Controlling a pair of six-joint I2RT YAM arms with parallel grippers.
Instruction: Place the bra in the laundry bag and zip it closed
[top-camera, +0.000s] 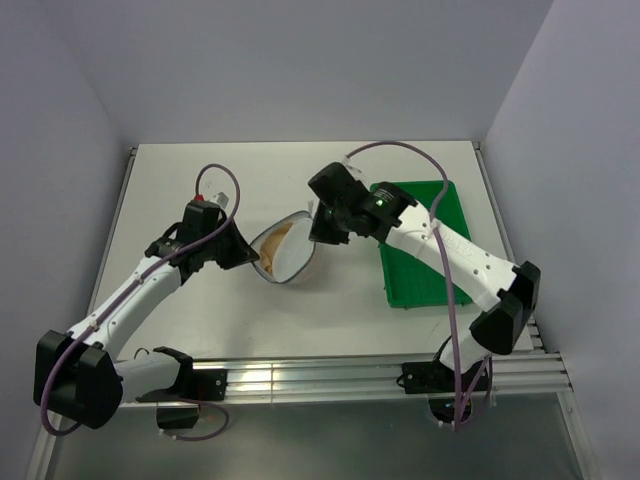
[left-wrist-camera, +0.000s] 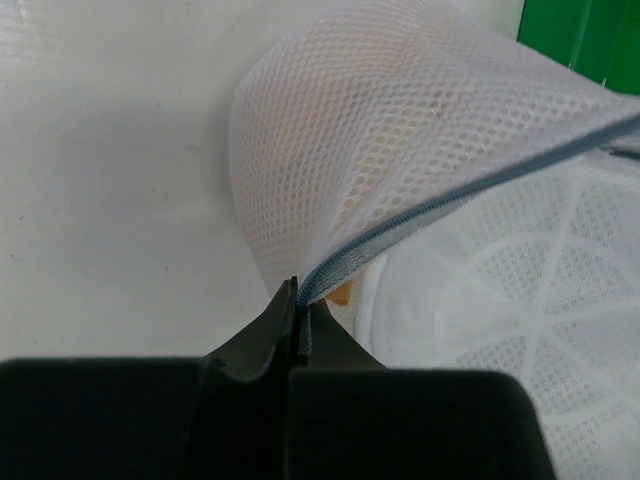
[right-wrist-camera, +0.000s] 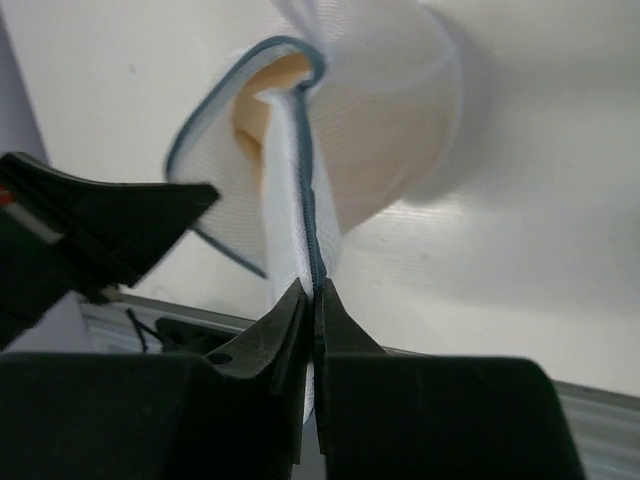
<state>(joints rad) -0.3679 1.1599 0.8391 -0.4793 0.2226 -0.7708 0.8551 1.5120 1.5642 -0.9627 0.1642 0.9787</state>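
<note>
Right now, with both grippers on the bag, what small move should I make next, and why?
Probably open the left gripper to re-grip the rim while the right gripper holds the bag. The bra is already inside the bag, both grippers pinch its rim, and the mouth gapes open. I can't see the slider, so go gently.

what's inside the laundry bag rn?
Peach bra fabric shows through the laundry bag mesh and at its open mouth. Straps and the rest of its shape are hidden by the mesh folds.
</note>
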